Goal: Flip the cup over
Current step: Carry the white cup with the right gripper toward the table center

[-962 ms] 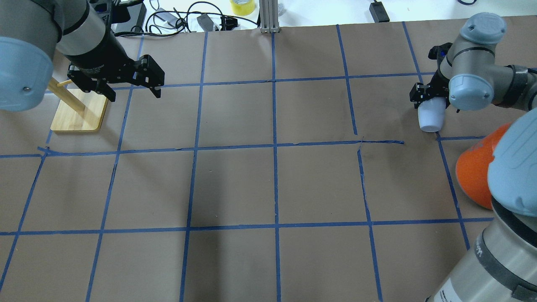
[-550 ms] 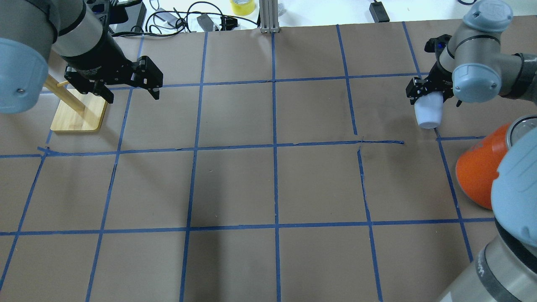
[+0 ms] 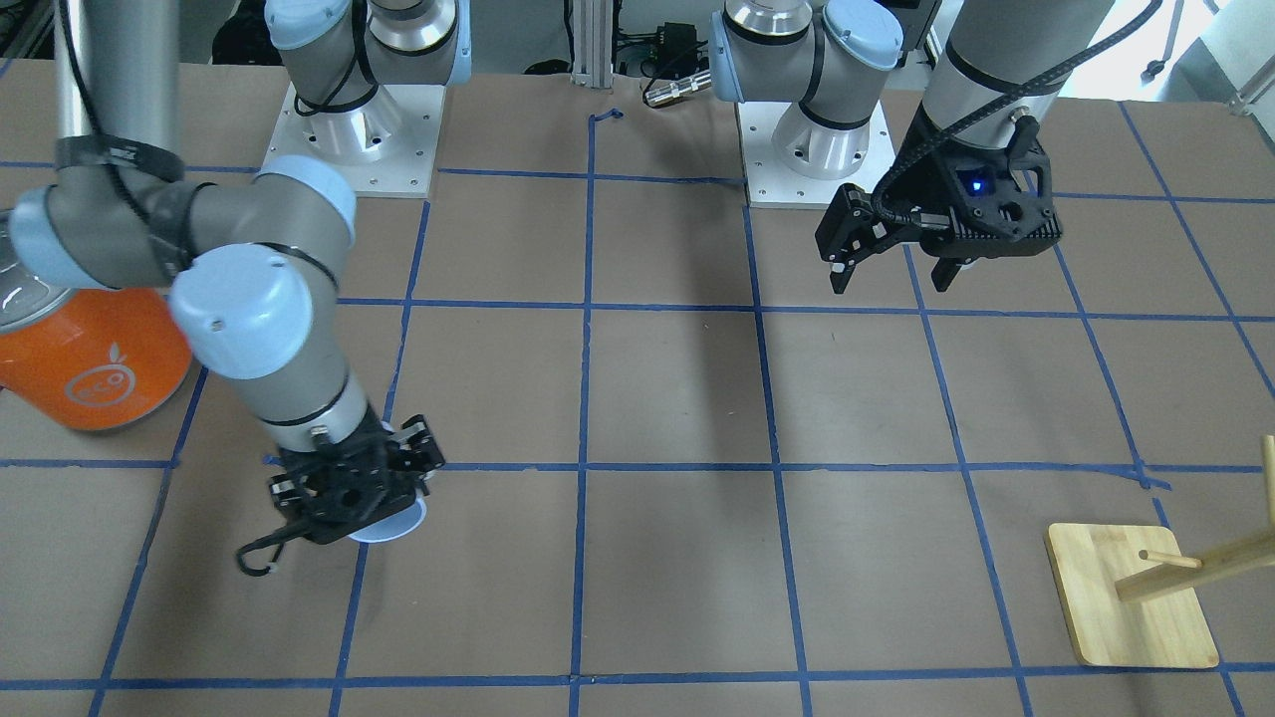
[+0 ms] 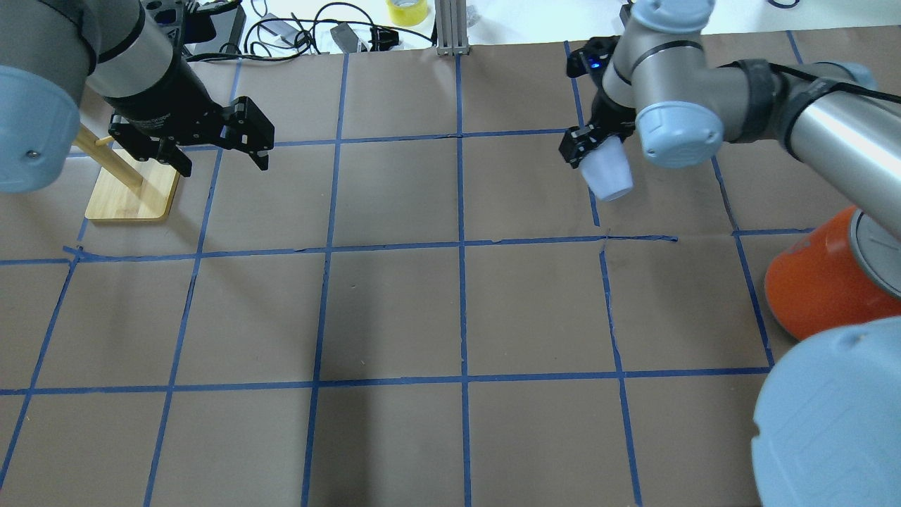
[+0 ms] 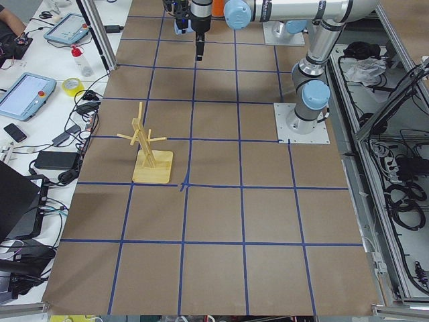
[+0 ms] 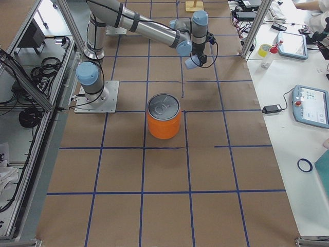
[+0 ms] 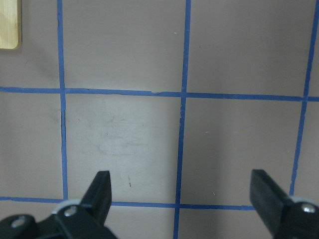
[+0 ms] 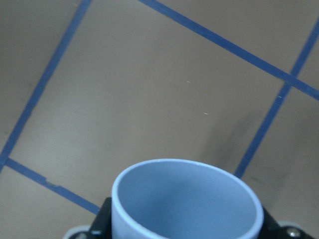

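The cup point(image 4: 609, 173) is a small pale lavender-blue tumbler held in my right gripper point(image 4: 595, 152), which is shut on it above the table at the far right of centre. In the right wrist view the cup's open mouth point(image 8: 187, 199) faces toward the wrist, away from the brown paper. In the front-facing view only its rim point(image 3: 390, 525) shows below the right gripper point(image 3: 351, 490). It also shows in the exterior right view point(image 6: 191, 62). My left gripper point(image 4: 222, 156) is open and empty above the far left of the table, also seen in the left wrist view point(image 7: 182, 193).
A large orange can point(image 4: 820, 282) with a silver top stands at the right, near my right arm. A wooden peg rack on a board point(image 4: 134, 191) stands at the far left beside my left gripper. Blue tape lines grid the brown paper.
My right gripper has carried the cup leftward, away from the orange can, and the cup's tilt has changed a little. My left gripper has barely moved.
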